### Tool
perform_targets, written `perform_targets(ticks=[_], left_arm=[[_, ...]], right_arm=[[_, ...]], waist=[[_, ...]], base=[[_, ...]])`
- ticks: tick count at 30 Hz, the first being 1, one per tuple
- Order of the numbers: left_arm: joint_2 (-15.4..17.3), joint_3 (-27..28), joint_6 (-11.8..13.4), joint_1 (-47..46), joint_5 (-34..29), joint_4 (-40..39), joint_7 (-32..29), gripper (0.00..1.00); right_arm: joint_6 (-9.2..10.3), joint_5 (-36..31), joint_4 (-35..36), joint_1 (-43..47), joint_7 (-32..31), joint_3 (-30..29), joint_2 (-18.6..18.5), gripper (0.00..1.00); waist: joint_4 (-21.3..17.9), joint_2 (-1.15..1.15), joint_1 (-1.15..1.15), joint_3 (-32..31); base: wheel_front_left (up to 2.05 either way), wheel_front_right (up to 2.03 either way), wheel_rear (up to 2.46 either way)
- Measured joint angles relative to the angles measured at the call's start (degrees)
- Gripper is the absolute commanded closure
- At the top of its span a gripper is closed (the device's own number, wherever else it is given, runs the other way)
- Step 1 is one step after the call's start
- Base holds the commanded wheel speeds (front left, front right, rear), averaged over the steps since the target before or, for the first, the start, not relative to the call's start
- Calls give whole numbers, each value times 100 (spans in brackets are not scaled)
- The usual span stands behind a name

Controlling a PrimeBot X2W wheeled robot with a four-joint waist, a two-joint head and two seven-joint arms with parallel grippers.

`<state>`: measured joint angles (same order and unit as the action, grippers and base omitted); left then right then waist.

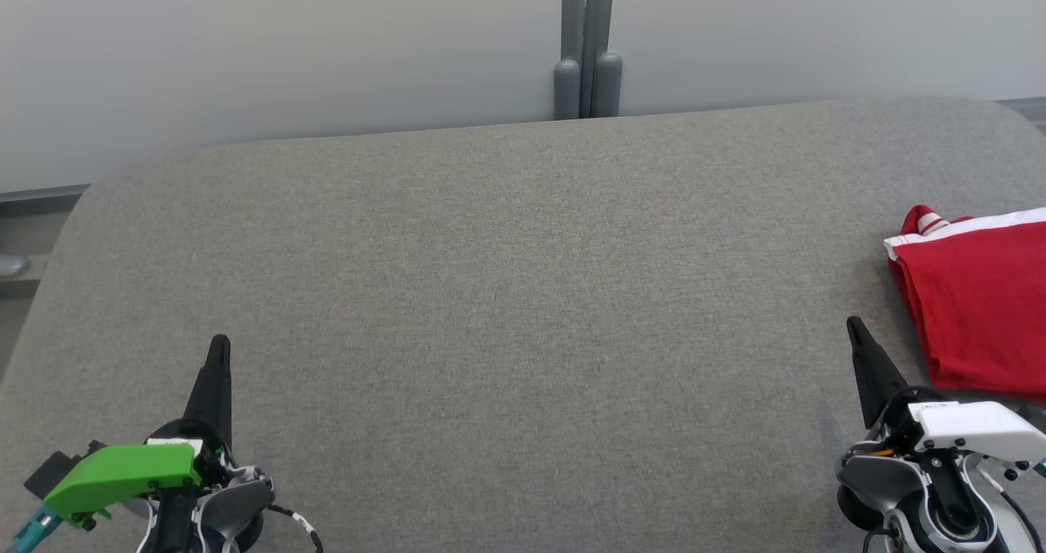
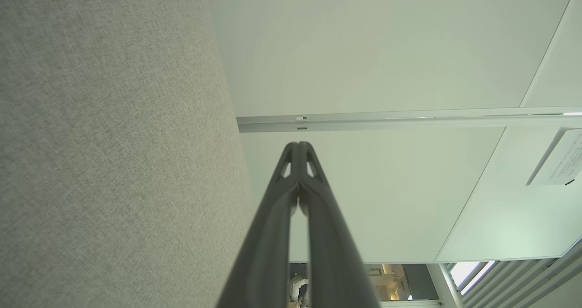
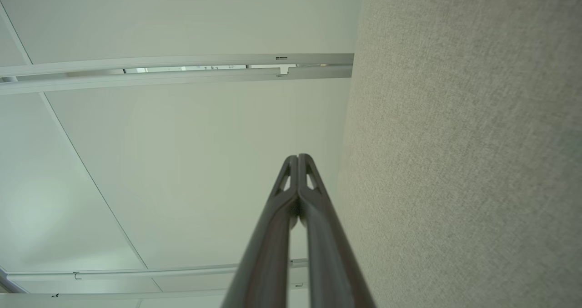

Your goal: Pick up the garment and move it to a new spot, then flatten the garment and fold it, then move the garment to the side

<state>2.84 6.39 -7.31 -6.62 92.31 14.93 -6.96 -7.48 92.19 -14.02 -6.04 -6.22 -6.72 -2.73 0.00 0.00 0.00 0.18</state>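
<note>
**A:** Where is the red cloth garment with white trim [image 1: 976,308] found?

**B:** It is seen folded at the right edge of the grey fabric-covered worktop [image 1: 523,292], partly cut off by the head view's border. The task is judged close to done.

**A:** How are the claws held?

**B:** The right claw [image 1: 853,326] is pressed together and empty, just beside the garment. The left claw [image 1: 219,345] is likewise pressed together, well apart from it.

**A:** What could go wrong?

**B:** The fold could be dragged open if the right claw were swung across it, or the garment could be nudged over the edge.

**A:** Is anything in the way?

**B:** No obstacle is noted between the claws. A grey upright post [image 1: 587,46] stands against the pale wall [image 1: 245,46] behind.
</note>
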Motion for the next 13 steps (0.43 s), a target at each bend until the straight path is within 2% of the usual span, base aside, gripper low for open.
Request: perform_targets(ticks=[13], left_arm=[[0,0,0,0,0,0,-1,100]], right_arm=[[0,0,0,-1,0,0,0,100]], waist=[[0,0,0,0]], base=[[0,0,0]])
